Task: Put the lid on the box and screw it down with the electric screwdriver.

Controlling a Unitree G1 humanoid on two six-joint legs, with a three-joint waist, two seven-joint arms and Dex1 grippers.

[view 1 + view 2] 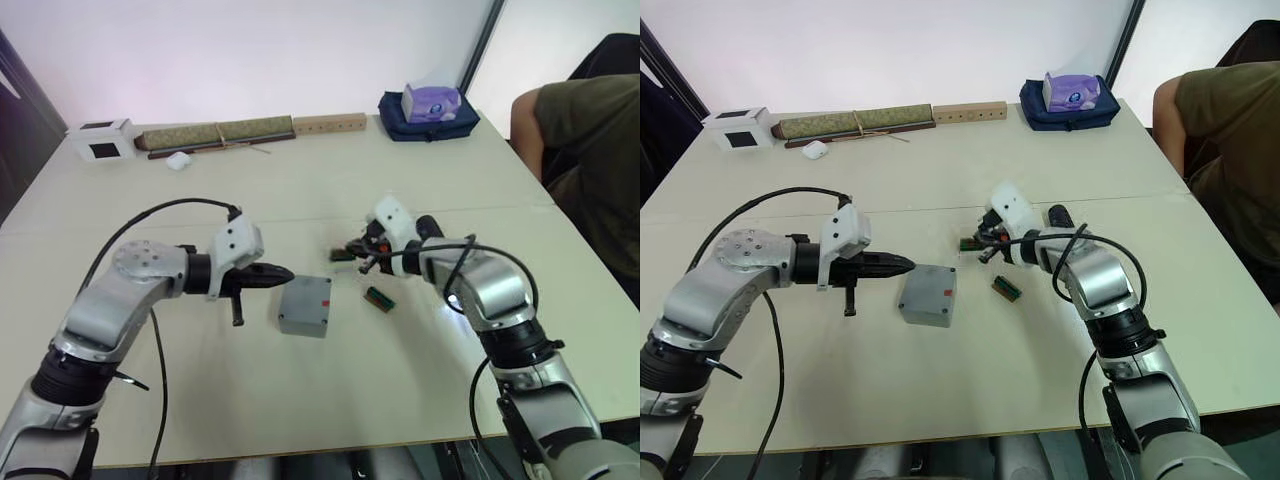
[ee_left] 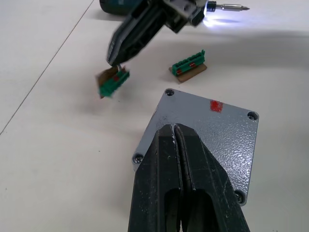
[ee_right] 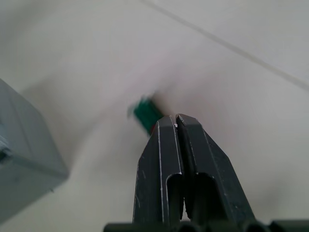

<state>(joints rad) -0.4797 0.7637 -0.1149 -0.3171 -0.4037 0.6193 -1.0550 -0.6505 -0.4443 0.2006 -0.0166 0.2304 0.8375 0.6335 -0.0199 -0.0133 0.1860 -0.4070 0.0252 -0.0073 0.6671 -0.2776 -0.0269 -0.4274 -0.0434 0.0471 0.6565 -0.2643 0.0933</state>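
The table is seen with the box at mid-table, the lid seated on it. The left gripper is held just beside it, fingers pressed together, empty. The right gripper is closed on a green part. The electric screwdriver lies beyond, its tip lit.

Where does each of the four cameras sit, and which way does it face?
Left eye: on the head, looking down over both arms at the box.
Right eye: beside it, facing the same scene.
Left wrist: looks along the shut left gripper onto the lid.
Right wrist: looks along the shut right gripper at the table.
All share the box.
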